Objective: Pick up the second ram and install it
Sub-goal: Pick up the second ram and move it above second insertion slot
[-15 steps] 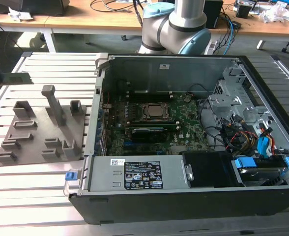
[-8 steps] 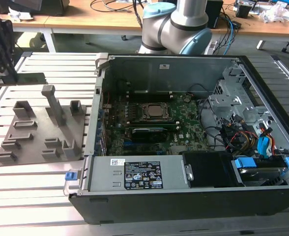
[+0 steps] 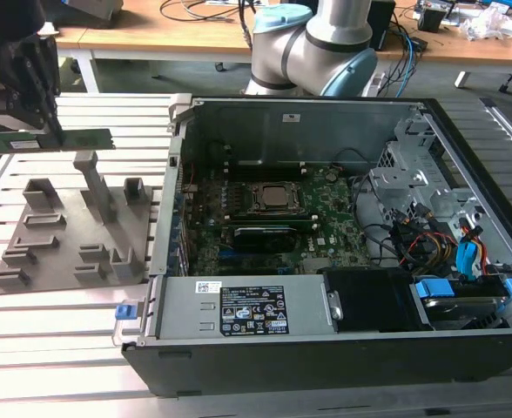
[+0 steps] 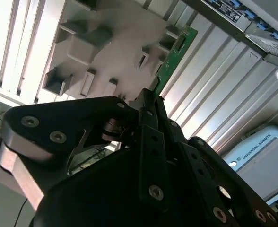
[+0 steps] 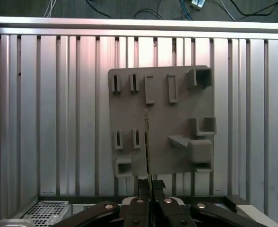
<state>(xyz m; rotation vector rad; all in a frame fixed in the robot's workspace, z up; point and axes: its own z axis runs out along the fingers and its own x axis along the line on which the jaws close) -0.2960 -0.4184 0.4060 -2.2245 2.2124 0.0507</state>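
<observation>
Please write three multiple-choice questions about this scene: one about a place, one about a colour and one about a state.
1. Where is the second ram?
A) held above the grey fixture tray
B) lying flat on that tray
C) standing in a slot of that tray

2. What colour is the second ram?
A) red
B) green
C) yellow

3. How is the gripper?
A) open
B) shut on the second ram
C) shut on nothing

Answers:
1 A: the first wrist view shows it held over the tray.
2 B: its board is green in the second wrist view.
3 B: it clamps the stick's edge.
</observation>
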